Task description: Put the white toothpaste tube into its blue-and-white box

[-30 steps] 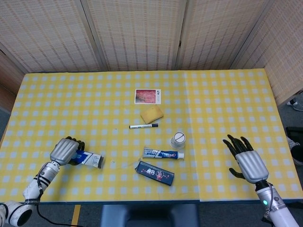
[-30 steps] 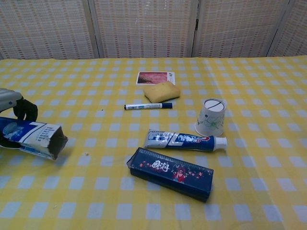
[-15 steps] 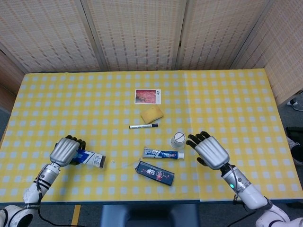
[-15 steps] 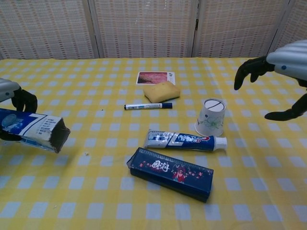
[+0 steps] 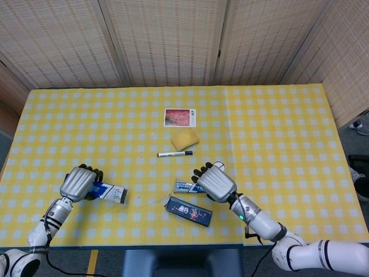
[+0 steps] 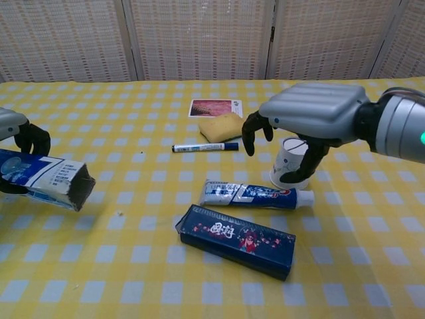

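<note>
Since the earlier frame, the right hand (image 6: 312, 119) has swung in from the bench's right side and now hovers above the toothpaste tube (image 6: 255, 195), its fingers (image 6: 251, 136) apart and curled downward, holding nothing. Tube lies flat on the yellow checked bench (image 5: 277, 127), cap toward the paper cup (image 6: 292, 166), just behind the dark blue box (image 6: 238, 240). Left hand (image 5: 79, 183) grips the blue-and-white box (image 6: 43, 184), its open end facing the tube.
</note>
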Motion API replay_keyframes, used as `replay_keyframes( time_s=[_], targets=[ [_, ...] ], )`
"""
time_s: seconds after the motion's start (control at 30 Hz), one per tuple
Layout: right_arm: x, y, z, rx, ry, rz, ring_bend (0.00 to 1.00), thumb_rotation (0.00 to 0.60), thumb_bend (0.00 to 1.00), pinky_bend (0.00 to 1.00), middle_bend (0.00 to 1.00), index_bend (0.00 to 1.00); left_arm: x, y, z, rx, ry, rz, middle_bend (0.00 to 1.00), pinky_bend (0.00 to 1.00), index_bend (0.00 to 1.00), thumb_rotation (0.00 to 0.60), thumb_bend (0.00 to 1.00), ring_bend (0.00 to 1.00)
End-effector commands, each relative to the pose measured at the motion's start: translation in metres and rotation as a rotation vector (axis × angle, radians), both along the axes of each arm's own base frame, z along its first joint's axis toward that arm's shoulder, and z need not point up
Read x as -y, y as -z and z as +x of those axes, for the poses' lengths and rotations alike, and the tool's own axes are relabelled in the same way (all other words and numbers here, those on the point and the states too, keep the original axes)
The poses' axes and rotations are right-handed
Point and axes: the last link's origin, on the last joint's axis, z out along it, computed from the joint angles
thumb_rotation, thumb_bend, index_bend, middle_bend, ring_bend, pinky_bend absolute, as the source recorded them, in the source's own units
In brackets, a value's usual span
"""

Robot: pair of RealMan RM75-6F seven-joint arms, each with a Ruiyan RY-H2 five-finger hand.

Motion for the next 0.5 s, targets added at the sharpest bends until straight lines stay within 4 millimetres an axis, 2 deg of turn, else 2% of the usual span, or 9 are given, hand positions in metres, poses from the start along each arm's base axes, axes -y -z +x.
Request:
replay_keyframes(
  time_s=[0.03, 0.5],
  targets=[
    [0.003, 0.011, 0.004, 0.001, 0.01, 0.033, 0.36, 0.6, 0.27, 0.3, 0.32, 0.41, 0.0, -0.001, -0.001, 0.003, -0.004, 0.004, 0.62, 0.4, 0.64, 0.6, 0.19, 0.48],
    [0.023, 0.027, -0.021, 0.01, 0.106, 0.09, 0.35, 0.6, 0.28, 0.3, 0.32, 0.41, 0.0, -0.014, -0.017, -0.004, -0.031, 0.035, 0.62, 0.39, 0.65, 0.6, 0.18, 0.49]
  ],
)
